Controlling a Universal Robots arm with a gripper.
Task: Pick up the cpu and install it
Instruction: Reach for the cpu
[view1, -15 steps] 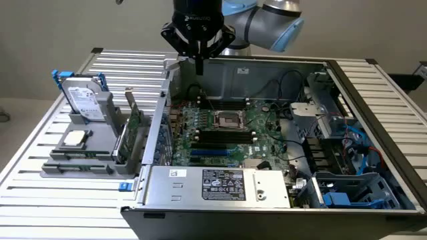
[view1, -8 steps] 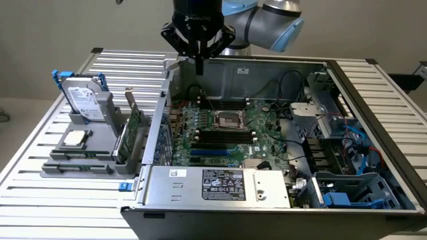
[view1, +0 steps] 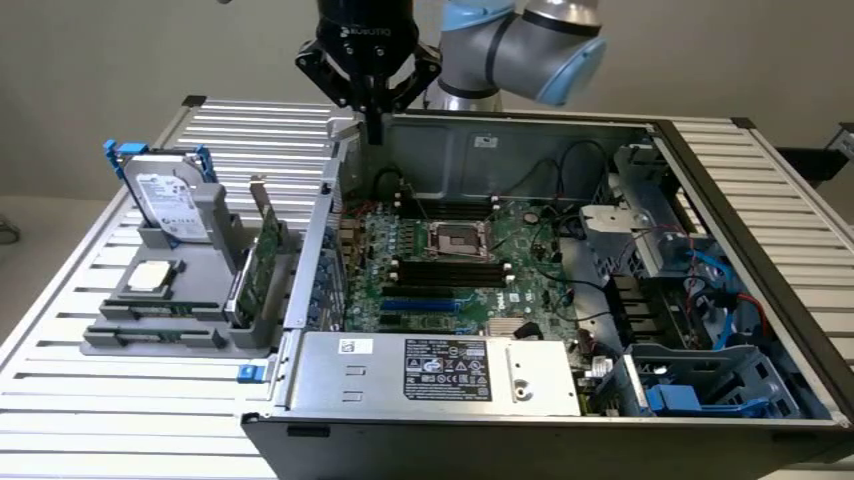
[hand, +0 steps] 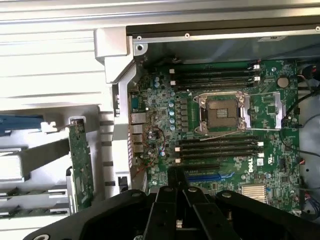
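Hovering over the rear wall of the open grey metal computer case (view1: 534, 150), our black two-finger gripper (view1: 375, 128) has its jaws pressed together with nothing between them. The cpu (view1: 151, 277), a small flat silvery square chip with a pale rim, lies on the grey plastic parts fixture (view1: 120, 340) at the exterior view's left, near the upright silver hard drive with blue handles (view1: 167, 195) and well apart from the gripper. The square metal socket frame (hand: 222, 112) on the green motherboard (view1: 534, 290) shows a dark, empty centre.

We judge the pick-up not yet begun. Doing it well means spreading the jaws, meeting the chip squarely on opposite edges and lifting it level.

We read "DELL" in white on the motherboard. The black-and-white label (view1: 447, 368) on the silver power supply cover (view1: 360, 375) is too small to read.
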